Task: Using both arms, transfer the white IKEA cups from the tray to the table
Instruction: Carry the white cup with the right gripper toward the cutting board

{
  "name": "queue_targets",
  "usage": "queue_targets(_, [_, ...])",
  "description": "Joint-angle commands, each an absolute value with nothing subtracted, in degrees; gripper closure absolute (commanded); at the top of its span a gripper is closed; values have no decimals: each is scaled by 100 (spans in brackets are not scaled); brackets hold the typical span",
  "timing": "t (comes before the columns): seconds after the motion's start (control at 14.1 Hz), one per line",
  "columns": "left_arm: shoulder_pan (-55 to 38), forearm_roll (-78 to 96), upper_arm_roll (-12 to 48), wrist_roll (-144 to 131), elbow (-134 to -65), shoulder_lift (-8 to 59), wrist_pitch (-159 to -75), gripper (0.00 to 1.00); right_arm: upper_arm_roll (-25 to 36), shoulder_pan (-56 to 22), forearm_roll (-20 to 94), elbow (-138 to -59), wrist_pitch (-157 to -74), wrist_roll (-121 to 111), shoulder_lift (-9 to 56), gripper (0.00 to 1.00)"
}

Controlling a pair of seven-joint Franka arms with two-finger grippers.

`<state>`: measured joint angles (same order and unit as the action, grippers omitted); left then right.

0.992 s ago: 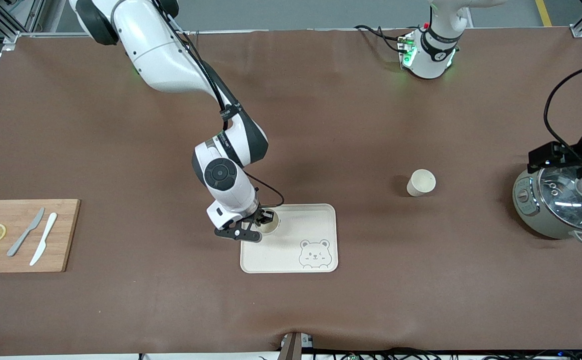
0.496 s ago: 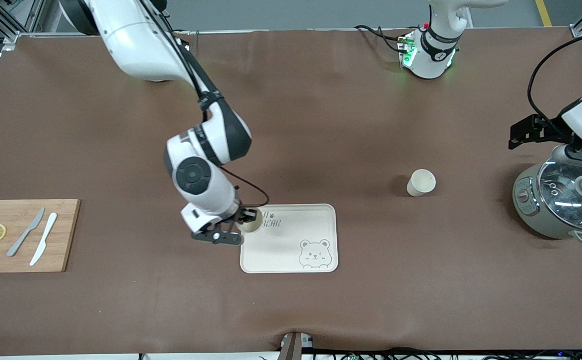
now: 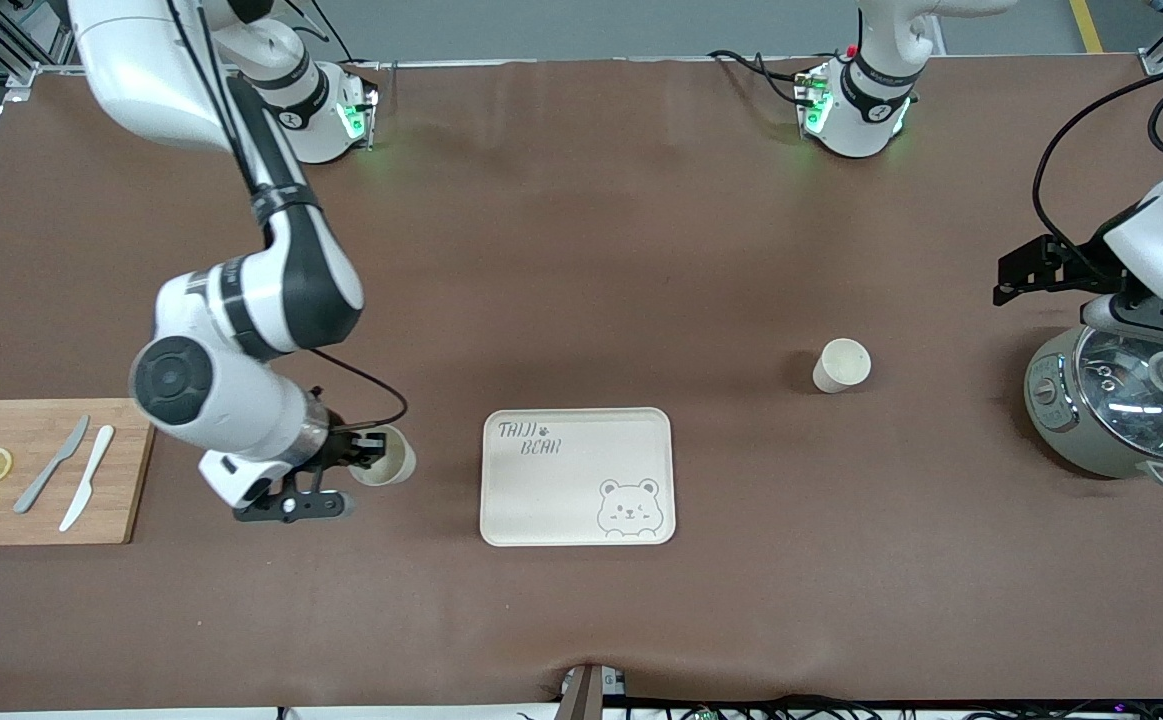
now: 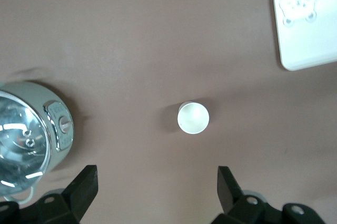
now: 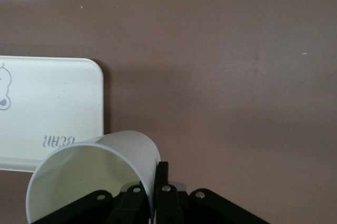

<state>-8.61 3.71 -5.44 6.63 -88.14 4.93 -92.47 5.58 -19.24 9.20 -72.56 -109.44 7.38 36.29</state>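
My right gripper (image 3: 361, 455) is shut on the rim wall of one white cup (image 3: 384, 457) and holds it tilted over the bare table between the bear tray (image 3: 577, 477) and the cutting board. In the right wrist view the cup (image 5: 95, 174) fills the lower part, one finger inside and one outside. The second white cup (image 3: 841, 365) stands upright on the table between the tray and the pot; it shows in the left wrist view (image 4: 193, 118). My left gripper (image 3: 1016, 275) is open and empty, up in the air over the table beside the pot.
A grey-green pot with glass lid (image 3: 1126, 405) stands at the left arm's end. A wooden cutting board (image 3: 51, 470) with two knives and lemon slices lies at the right arm's end. The tray shows in both wrist views (image 5: 47, 108) (image 4: 310, 23).
My right gripper has carried its cup off the tray toward the cutting board. My left gripper has moved away from the front camera.
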Motion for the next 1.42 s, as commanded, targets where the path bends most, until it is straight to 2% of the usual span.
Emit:
queue_targets(0.0, [-1476,361,-1107,264,-8728,387,-9273,0,475,-1583,1063,-7374,-10890,38,3507,100])
queue_targets(0.85, [-1485,150,-932,343,-8701,387,-9263,0,483,-554,1063,-7400,-11021,-2196,3858,100])
queue_targets(1.35, [-1415,-53,-949,536,-8728,387,-9281,0,483,-404,1063,-8050,-12110,-2751,4060,100])
